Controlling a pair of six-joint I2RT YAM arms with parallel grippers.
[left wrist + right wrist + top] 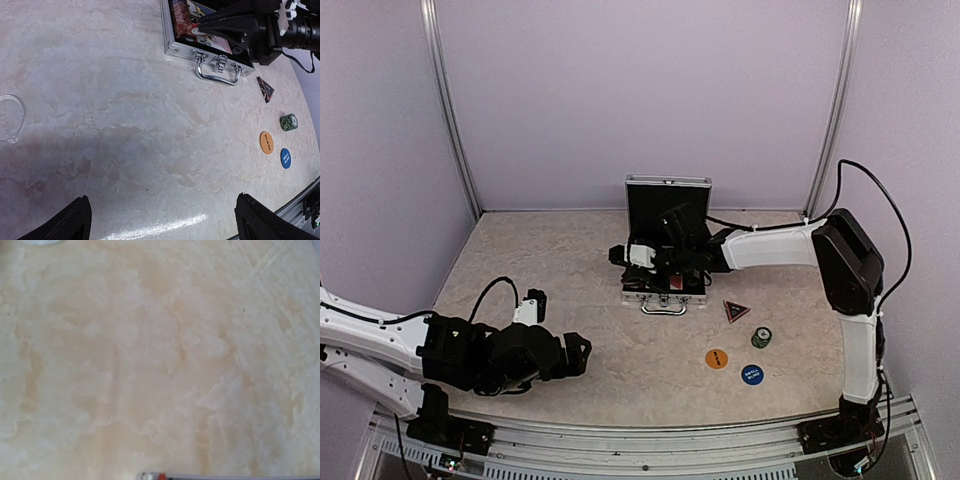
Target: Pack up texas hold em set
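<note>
my left pincer [582, 356] hangs low over the near left part of the table [570, 260], its jaws spread wide with nothing between them; in the left wrist view only bare marbled top lies between its fingers [70, 220]. the silver briefcase [665, 285] sits open at the middle of the table toward the far edge, lid upright, handle [217, 75] facing the near edge, red-backed cards [180, 15] inside. my right pincer [617, 256] reaches across the case from the right, fingers pressed together to a point over its left end; whether anything thin is pinched there i cannot tell. near the right near corner, apart from each other, lie the dark triangular marker [736, 310], a green chip stack [761, 337], the orange disc [717, 358] and the blue disc [752, 374]. the right wrist view gives mostly table top.
</note>
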